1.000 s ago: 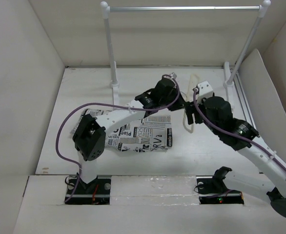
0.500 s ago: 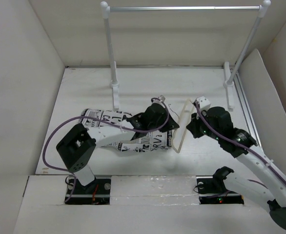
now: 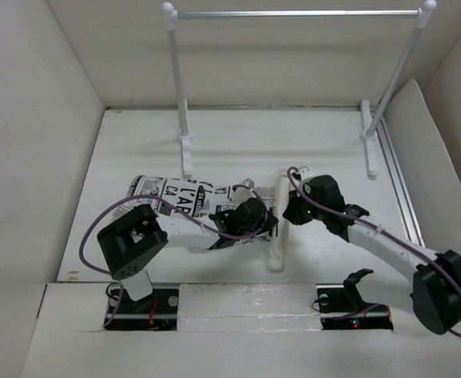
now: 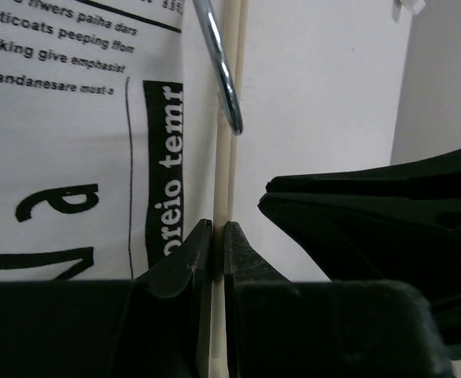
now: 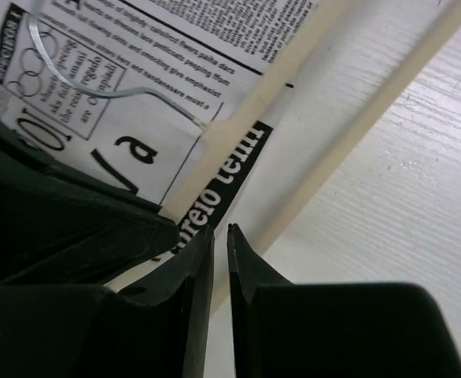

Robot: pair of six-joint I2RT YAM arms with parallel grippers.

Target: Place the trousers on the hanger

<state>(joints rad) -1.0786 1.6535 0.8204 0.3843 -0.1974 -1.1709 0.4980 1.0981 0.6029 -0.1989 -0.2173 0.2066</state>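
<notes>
On the white desk (image 3: 136, 142) the trousers (image 3: 175, 190) lie flat, with the hanger (image 3: 276, 244) at their end. Only my left hand (image 4: 219, 228) pinches its bars. I judge nothing is threaded yet.

A white table (image 3: 238, 142) sits boxed by cream walls (image 3: 34, 118), a white-posted metal rail (image 3: 293, 13) spanning 12 o'clock, a panel (image 3: 423, 150) leaning at 3 o'clock.
</notes>
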